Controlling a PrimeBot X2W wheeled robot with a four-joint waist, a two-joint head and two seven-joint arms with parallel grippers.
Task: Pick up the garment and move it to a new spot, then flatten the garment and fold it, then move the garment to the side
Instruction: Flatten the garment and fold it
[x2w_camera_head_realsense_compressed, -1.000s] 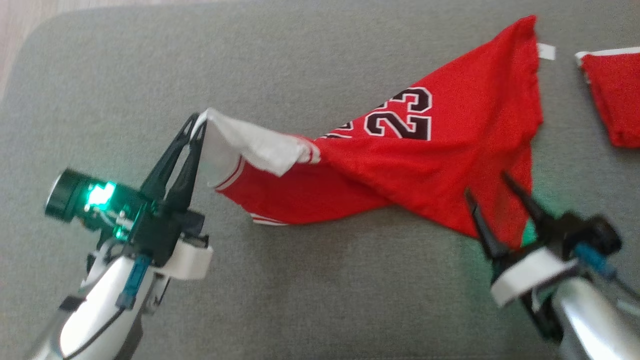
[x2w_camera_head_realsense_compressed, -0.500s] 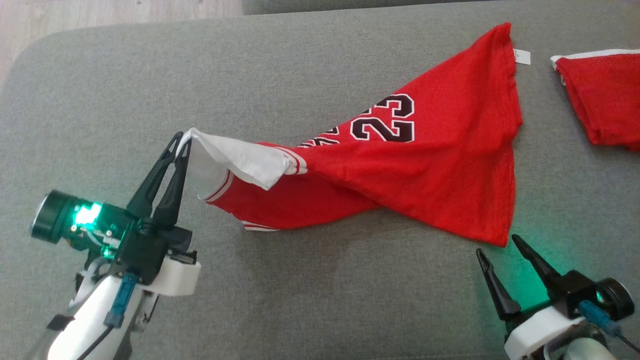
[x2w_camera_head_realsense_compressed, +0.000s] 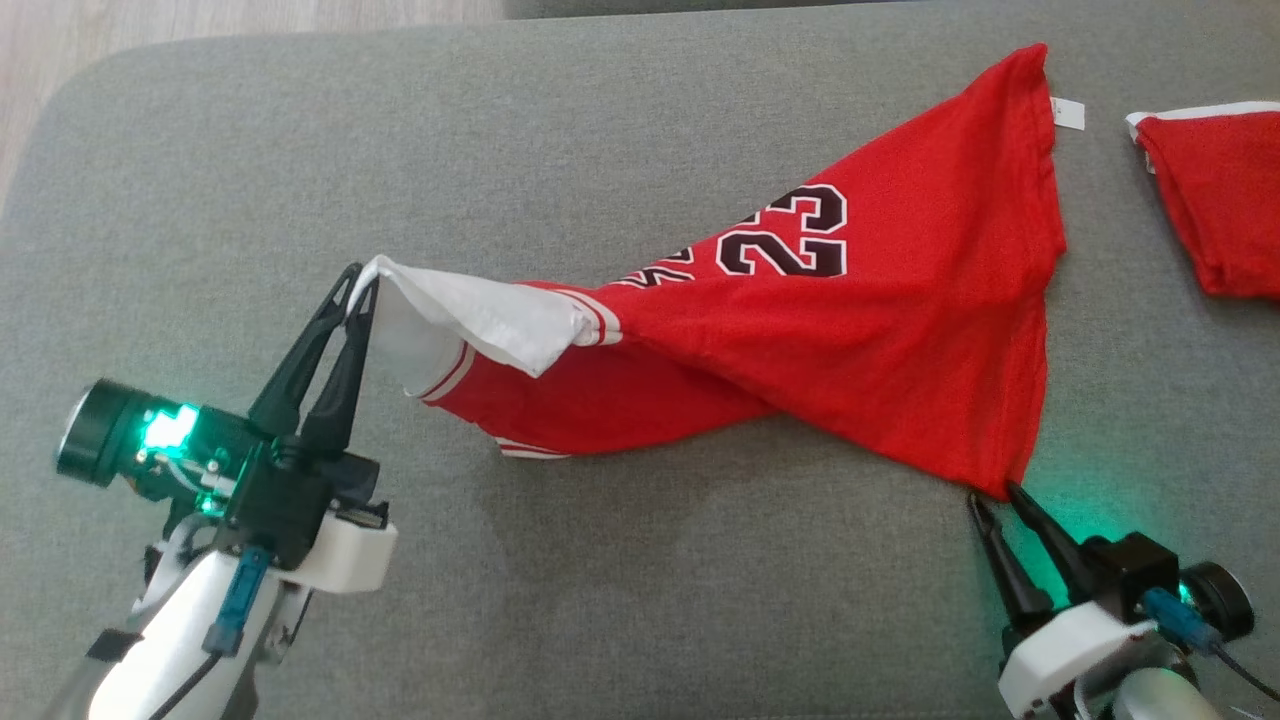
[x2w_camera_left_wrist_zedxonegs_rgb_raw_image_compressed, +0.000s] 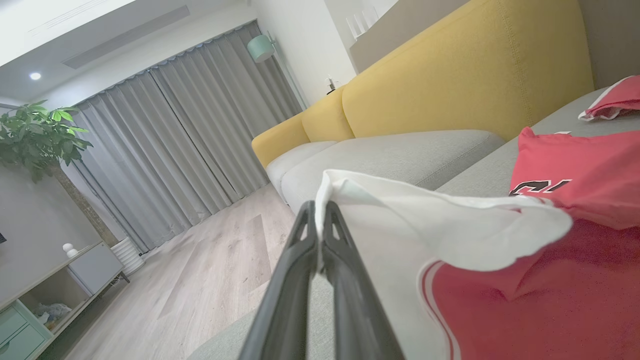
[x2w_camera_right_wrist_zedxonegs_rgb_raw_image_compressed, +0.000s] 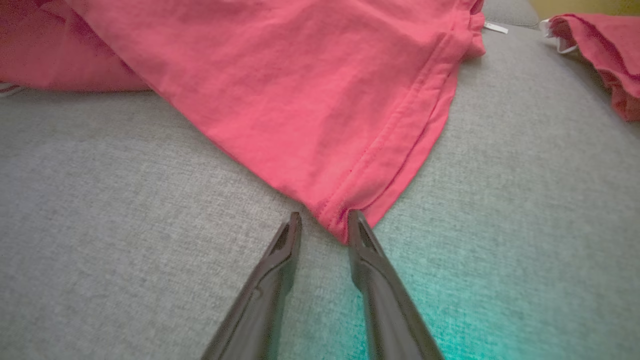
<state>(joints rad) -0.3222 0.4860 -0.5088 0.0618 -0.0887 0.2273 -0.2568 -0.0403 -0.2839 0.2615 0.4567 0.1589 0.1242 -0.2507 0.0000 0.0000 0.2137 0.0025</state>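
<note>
The garment (x2w_camera_head_realsense_compressed: 880, 330) is a red jersey with a black "23" and a white sleeve, stretched slantwise across the grey sofa seat (x2w_camera_head_realsense_compressed: 300, 150). My left gripper (x2w_camera_head_realsense_compressed: 358, 285) is shut on the white sleeve's edge and holds it lifted; in the left wrist view the left gripper (x2w_camera_left_wrist_zedxonegs_rgb_raw_image_compressed: 318, 210) pinches white cloth, with the garment (x2w_camera_left_wrist_zedxonegs_rgb_raw_image_compressed: 575, 280) draping to the right. My right gripper (x2w_camera_head_realsense_compressed: 992, 495) is at the near hem corner. In the right wrist view the right gripper (x2w_camera_right_wrist_zedxonegs_rgb_raw_image_compressed: 324, 216) has its jaws narrowly apart, with the tip of the garment's (x2w_camera_right_wrist_zedxonegs_rgb_raw_image_compressed: 310, 100) corner between them.
A second red garment (x2w_camera_head_realsense_compressed: 1215, 200) lies at the far right of the seat. A white tag (x2w_camera_head_realsense_compressed: 1068, 113) sticks out at the jersey's far corner. The yellow sofa backrest (x2w_camera_left_wrist_zedxonegs_rgb_raw_image_compressed: 450, 75) rises behind the seat. Wood floor (x2w_camera_head_realsense_compressed: 200, 20) lies beyond its rounded left edge.
The right gripper drew back off the cloth toward me, then came up to the hem corner with its jaws narrowed. The left gripper kept its hold on the sleeve. The camera shifted slightly.
</note>
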